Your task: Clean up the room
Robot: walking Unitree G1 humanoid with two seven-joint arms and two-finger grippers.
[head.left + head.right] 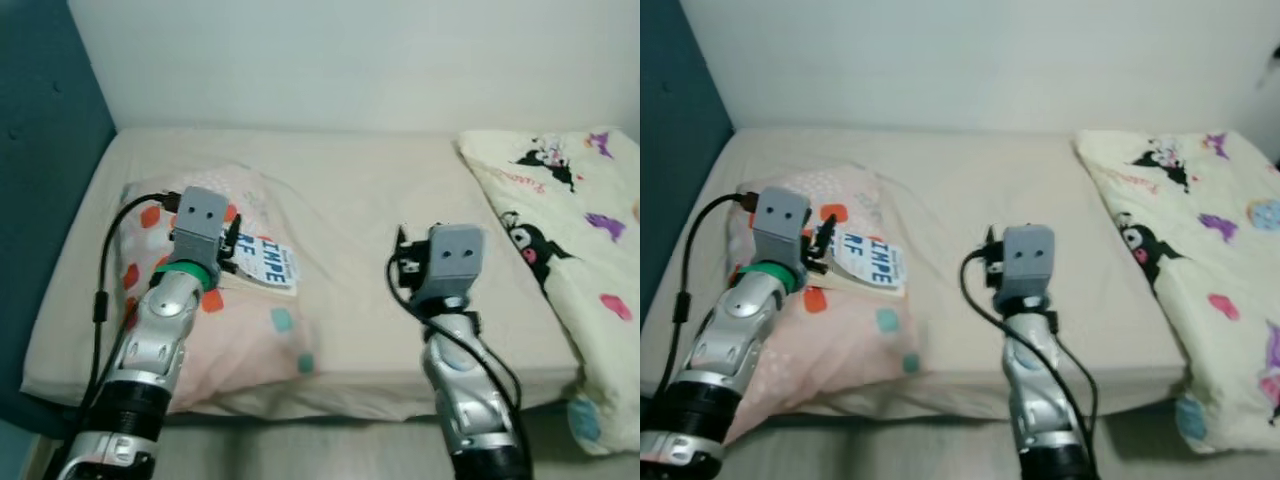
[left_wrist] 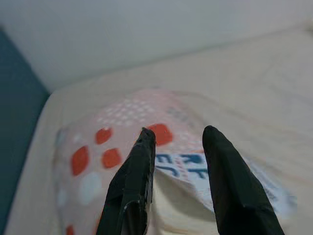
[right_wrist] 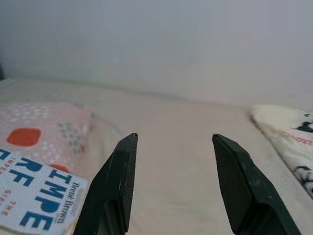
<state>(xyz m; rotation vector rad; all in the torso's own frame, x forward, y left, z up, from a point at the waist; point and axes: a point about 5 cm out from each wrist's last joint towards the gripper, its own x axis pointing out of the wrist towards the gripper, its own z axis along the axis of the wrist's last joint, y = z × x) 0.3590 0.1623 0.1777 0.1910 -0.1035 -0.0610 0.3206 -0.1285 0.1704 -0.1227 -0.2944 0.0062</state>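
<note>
Still early in the cleanup, by the look of it. Nearest the camera: two silver arms reaching out over the bed [image 1: 360, 330] edge. Left gripper [image 2: 178, 164] moving near the book [image 1: 268, 262], jaws spread a moderate way with the cover showing between and beneath them in the left wrist view. Hard to say whether a finger is already touching the book's edge; looks more like moving close by than clamped, so calling it empty-handed for now. Right gripper [image 3: 173, 181] held above bare sheet near the middle of the bed, jaws wide apart, nothing between them.

A bit further out: book lying flat on the pillow [image 1: 190, 330], the pink one with orange and teal patches, toward the bed's left side. White cover, big blue letters. Not lifted, not moved anywhere tidy, so definitely the obvious leftover item.

Off to the right: blanket [image 1: 560, 240] with cartoon print, bunched up along the right edge and hanging off the near corner. Not folded, so probably another job waiting.

Farthest back: plain sheet running to the wall [image 1: 350, 60], teal headboard [image 1: 45, 150] at the left.

Guessing at what's left: grab the book, put it somewhere proper, maybe straighten pillow and blanket. Pretty much nothing looks finished yet.
</note>
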